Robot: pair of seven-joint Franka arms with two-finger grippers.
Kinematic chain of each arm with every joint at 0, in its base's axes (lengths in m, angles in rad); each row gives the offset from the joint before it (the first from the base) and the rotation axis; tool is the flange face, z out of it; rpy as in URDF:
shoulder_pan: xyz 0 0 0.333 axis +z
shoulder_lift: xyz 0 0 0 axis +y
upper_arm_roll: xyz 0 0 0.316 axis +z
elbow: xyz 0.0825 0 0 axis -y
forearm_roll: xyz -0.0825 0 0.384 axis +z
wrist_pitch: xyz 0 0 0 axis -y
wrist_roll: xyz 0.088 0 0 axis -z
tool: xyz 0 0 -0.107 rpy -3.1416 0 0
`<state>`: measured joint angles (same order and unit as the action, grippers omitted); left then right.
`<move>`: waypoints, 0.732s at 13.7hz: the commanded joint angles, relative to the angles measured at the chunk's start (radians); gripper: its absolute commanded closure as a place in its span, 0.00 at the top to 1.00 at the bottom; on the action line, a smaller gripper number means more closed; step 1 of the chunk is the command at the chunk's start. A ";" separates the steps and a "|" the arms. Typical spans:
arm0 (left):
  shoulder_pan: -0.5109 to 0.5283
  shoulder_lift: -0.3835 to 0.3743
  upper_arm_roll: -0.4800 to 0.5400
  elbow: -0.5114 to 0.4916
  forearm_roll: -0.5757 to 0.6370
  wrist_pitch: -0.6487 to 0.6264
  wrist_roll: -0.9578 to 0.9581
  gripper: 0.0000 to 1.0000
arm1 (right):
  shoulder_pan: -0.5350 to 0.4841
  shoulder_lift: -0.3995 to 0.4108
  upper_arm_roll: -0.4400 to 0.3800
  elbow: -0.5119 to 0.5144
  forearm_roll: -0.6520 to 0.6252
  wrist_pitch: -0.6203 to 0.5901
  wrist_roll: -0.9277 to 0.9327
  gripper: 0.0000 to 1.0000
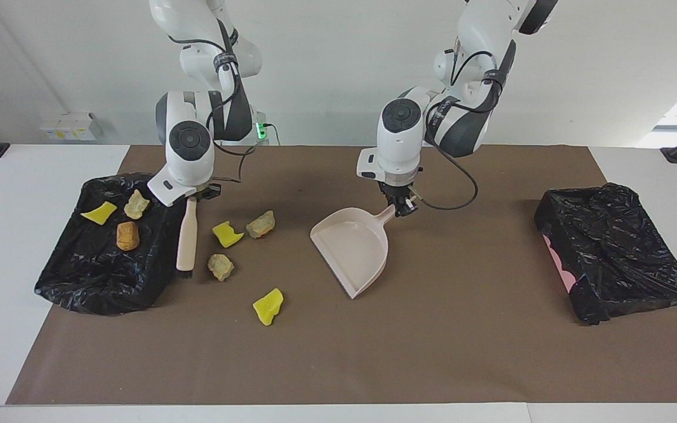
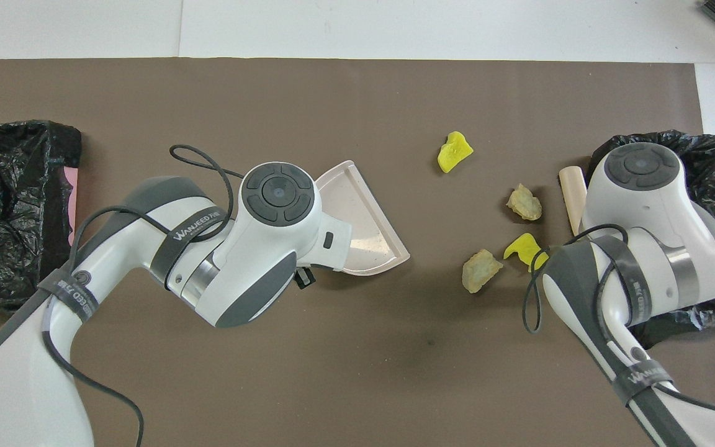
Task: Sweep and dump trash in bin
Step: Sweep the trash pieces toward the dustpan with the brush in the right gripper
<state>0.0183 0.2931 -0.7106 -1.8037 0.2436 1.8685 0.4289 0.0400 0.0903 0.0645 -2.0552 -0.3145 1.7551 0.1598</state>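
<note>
Four trash chunks (image 1: pixel 227 234) on mat, three on bag (image 1: pixel 103 276); left hand (image 1: pixel 400 205) gripping dustpan (image 1: pixel 353 249), right hand (image 1: pixel 194 197) brush (image 1: pixel 186 235).

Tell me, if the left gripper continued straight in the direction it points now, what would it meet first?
The left gripper points down and is shut on the handle of the pink dustpan. Going straight on, it would press that handle onto the brown mat just beneath; nothing else seems to lie there.
</note>
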 commanded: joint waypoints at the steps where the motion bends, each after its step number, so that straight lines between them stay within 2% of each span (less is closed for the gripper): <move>1: -0.012 -0.084 0.000 -0.104 -0.017 0.049 0.094 0.00 | -0.019 -0.034 0.014 -0.095 -0.006 0.091 -0.025 0.00; 4: -0.053 -0.097 -0.006 -0.187 -0.017 0.178 0.099 0.00 | -0.002 -0.034 0.017 -0.118 0.092 0.121 -0.017 0.00; 8: -0.049 -0.103 -0.006 -0.213 -0.017 0.192 0.096 0.00 | 0.115 -0.017 0.018 -0.114 0.196 0.147 0.000 0.00; 10: -0.044 -0.129 -0.006 -0.250 -0.017 0.192 0.096 0.00 | 0.180 0.020 0.020 -0.096 0.245 0.174 0.052 0.00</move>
<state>-0.0309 0.2309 -0.7249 -1.9821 0.2435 2.0451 0.5026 0.1779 0.0924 0.0810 -2.1503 -0.1172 1.8898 0.1792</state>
